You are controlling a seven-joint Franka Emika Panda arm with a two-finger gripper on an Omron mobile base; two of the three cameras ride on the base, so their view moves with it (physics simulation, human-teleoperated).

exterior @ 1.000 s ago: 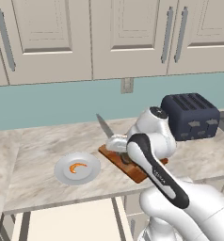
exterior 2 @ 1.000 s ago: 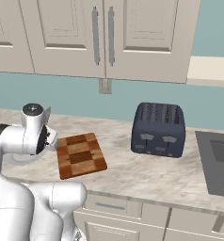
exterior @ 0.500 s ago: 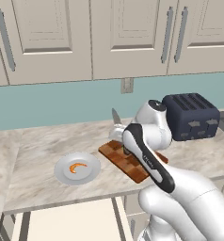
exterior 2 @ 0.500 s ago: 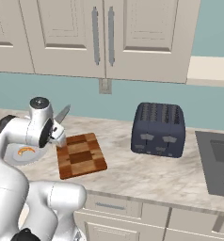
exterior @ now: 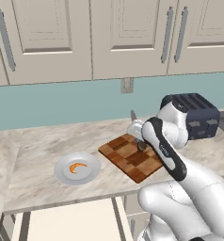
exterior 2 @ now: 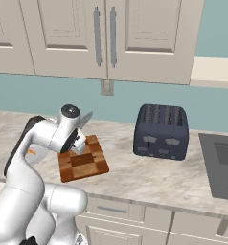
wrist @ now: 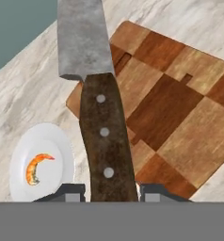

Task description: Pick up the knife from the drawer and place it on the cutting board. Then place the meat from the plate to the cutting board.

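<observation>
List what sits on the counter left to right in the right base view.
plate → cutting board → toaster → sink

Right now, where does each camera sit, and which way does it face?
Left base view: behind the arm to its left, facing the counter, plate and cutting board; arm at lower right.
Right base view: behind to its right, facing board and toaster; arm at lower left.
Hand view: looking along the held knife.
All show the board.
</observation>
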